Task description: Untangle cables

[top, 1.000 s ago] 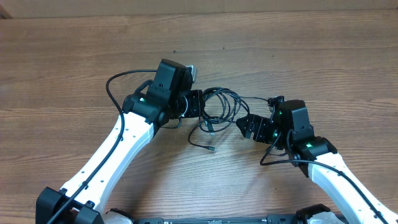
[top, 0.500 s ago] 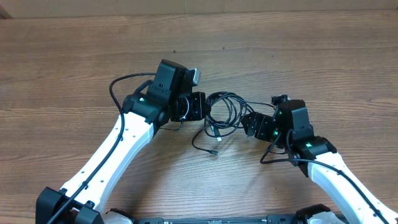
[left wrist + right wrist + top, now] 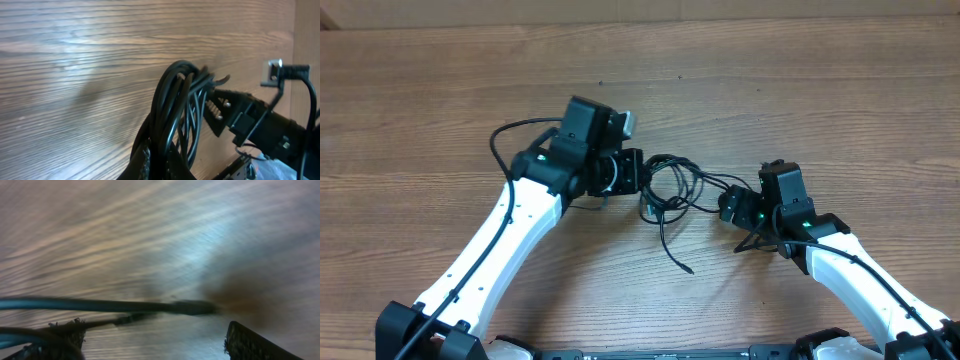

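Between the arms, the left gripper [image 3: 638,172] pinches the looped cables [image 3: 672,185]. The right gripper [image 3: 727,207] is spread wide; its wrist view shows cables crossing ahead of its fingers [image 3: 250,345].

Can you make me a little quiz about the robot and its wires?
1. True or false: the left claw is shut on the cables.
2. The right claw is: A) shut on a plug, B) open, C) out of view.
3. Fill in: the table looks like it is made of ____.

Key: 1 true. 2 B. 3 wood.
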`<state>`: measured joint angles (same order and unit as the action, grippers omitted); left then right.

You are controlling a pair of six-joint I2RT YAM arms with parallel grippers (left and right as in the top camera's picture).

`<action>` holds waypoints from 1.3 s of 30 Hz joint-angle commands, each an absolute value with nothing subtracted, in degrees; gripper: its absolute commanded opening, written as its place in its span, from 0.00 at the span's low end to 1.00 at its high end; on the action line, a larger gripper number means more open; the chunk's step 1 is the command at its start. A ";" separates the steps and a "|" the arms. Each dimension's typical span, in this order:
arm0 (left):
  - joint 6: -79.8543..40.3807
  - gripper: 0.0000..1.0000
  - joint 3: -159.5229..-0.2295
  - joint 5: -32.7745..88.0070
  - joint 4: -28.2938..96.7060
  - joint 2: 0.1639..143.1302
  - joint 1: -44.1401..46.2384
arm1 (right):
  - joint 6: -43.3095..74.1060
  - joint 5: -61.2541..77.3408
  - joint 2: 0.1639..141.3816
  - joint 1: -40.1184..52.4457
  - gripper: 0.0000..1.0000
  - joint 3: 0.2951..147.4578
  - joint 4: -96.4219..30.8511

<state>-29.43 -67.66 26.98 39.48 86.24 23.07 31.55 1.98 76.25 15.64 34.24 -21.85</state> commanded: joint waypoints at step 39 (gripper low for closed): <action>18.20 0.04 -68.73 28.14 49.45 85.01 14.13 | 4.36 47.79 76.86 9.04 1.00 34.48 -12.49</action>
